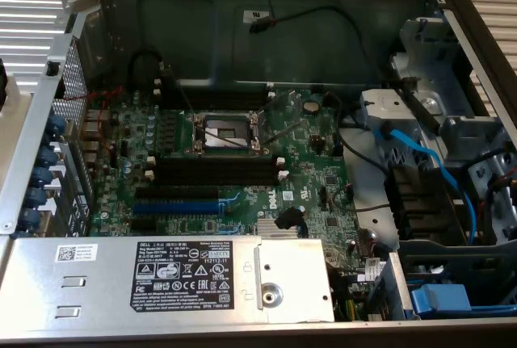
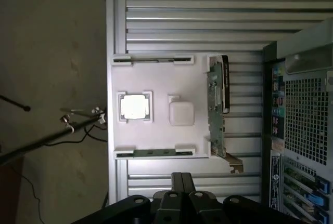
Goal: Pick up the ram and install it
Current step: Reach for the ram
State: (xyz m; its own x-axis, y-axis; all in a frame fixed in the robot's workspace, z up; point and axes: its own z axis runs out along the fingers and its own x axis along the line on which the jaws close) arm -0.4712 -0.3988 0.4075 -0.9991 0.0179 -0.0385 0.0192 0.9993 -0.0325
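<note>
The ram point(image 2: 151, 153) is a thin dark-green stick standing on edge in a holder of the white tray point(image 2: 161, 83). A second similar stick point(image 2: 151, 60) sits in the holder on the tray's opposite side. My gripper point(image 2: 180, 180) hovers above the slatted table just off the tray, nearest the first stick, with its black fingers shut and nothing between them. Inside the open computer case, the motherboard point(image 1: 307, 162) has long black memory slots point(image 1: 218, 169) with white end clips, and these look empty.
The tray also holds a square processor point(image 2: 134, 107), a white block point(image 2: 181, 114) and a green card with a metal bracket point(image 2: 214, 109). The case's rear panel point(image 2: 302, 120) stands beside the tray. In the case are a blue expansion slot point(image 1: 178, 203), the processor socket point(image 1: 224, 132), blue cables point(image 1: 420, 154) and a power supply point(image 1: 194, 279).
</note>
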